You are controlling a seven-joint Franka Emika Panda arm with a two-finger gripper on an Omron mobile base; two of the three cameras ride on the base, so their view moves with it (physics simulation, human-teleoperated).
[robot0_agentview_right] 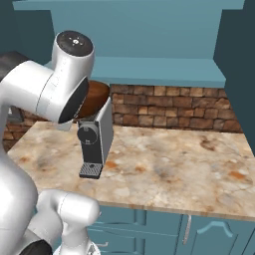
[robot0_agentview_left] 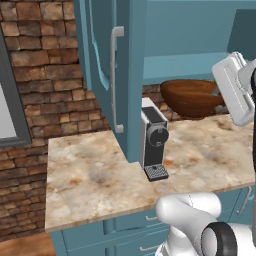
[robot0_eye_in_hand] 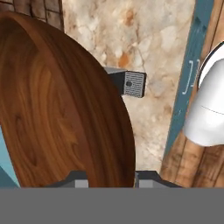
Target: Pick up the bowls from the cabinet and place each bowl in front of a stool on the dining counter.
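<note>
A glossy reddish-brown wooden bowl (robot0_agentview_left: 192,97) hangs in the air just below the shelf of the teal cabinet (robot0_agentview_left: 185,67), over the brick-backed counter. My gripper (robot0_agentview_left: 220,98) holds it at its right rim, the white hand rising beside it. In the hand view the bowl (robot0_eye_in_hand: 65,109) stands on edge and fills the left side, its rim pinched between my gripper (robot0_eye_in_hand: 109,179). The arm hides most of the bowl (robot0_agentview_right: 95,98) in the right base view. The dining counter and the stools are out of view.
A grey coffee machine (robot0_agentview_left: 154,137) stands on the small marbled counter (robot0_agentview_left: 90,175), left of and below the bowl. The cabinet's open door (robot0_agentview_left: 117,75) with its long handle hangs over the counter. A brick wall (robot0_agentview_right: 174,112) backs the counter. Teal drawers (robot0_agentview_right: 149,229) run below.
</note>
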